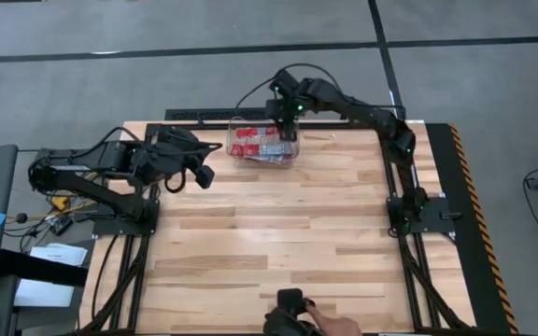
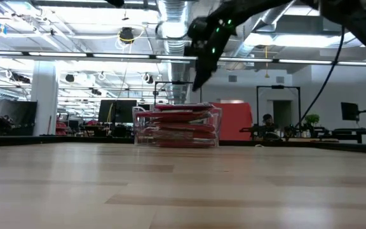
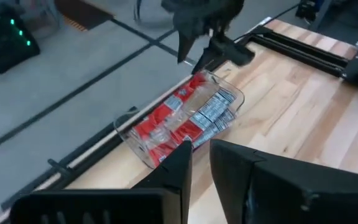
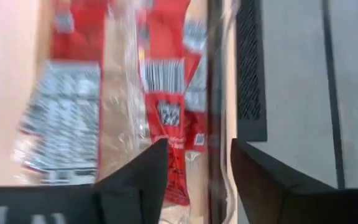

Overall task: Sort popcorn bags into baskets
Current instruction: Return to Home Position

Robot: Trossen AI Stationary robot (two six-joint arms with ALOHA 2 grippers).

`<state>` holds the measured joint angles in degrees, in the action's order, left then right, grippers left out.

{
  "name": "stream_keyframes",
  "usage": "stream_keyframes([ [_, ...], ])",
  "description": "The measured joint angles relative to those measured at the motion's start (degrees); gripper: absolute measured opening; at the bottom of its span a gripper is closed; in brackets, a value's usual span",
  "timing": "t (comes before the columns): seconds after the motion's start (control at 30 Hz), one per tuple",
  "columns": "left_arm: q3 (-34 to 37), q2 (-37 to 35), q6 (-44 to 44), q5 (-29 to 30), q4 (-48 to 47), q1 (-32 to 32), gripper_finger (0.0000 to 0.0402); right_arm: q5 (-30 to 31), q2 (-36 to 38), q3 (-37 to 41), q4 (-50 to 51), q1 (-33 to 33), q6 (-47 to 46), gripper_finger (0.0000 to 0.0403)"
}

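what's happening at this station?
Red popcorn packets lie stacked in the clear tub at the far edge of the table; every packet in view is inside it. The right hand hovers just above the tub, open and empty. The left hand waits at the table's left side, holding nothing.

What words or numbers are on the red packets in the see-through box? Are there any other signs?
None can be read.
The popcorn bags in the clear tub carry white print and barcodes, all too blurred to read.
No other lettering is legible anywhere.
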<state>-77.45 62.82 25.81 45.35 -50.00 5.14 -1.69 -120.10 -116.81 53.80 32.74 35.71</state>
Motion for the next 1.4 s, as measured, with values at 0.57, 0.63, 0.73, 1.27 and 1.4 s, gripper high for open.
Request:
stream_keyframes([
  [0.57, 32.0, -31.2, -8.0, -4.6, 24.2, 0.9, 0.0008, -43.0, 32.8, 22.6, 3.4, 11.3, -13.7, 0.0195],
  [0.63, 39.8, -35.9, -7.8, -7.4, 32.1, 0.2, 0.0003, -47.8, 39.5, 32.0, -2.4, 11.7, -15.8, 0.0187],
  [0.73, 49.8, -40.7, -4.5, -11.6, 39.0, -1.2, 0.0002, -52.2, 49.8, 46.1, -14.4, 11.5, -22.4, 0.0176],
  [1.27, 69.9, -43.3, 0.8, -27.0, 56.0, -8.6, 0.0000, -39.0, 98.0, 91.1, -43.6, 10.0, -60.7, 0.0139],
  [1.4, 69.9, -43.4, -1.0, -22.1, 57.9, -8.8, 0.0000, -30.8, 108.4, 97.1, -44.2, 6.7, -62.3, 0.0133],
])
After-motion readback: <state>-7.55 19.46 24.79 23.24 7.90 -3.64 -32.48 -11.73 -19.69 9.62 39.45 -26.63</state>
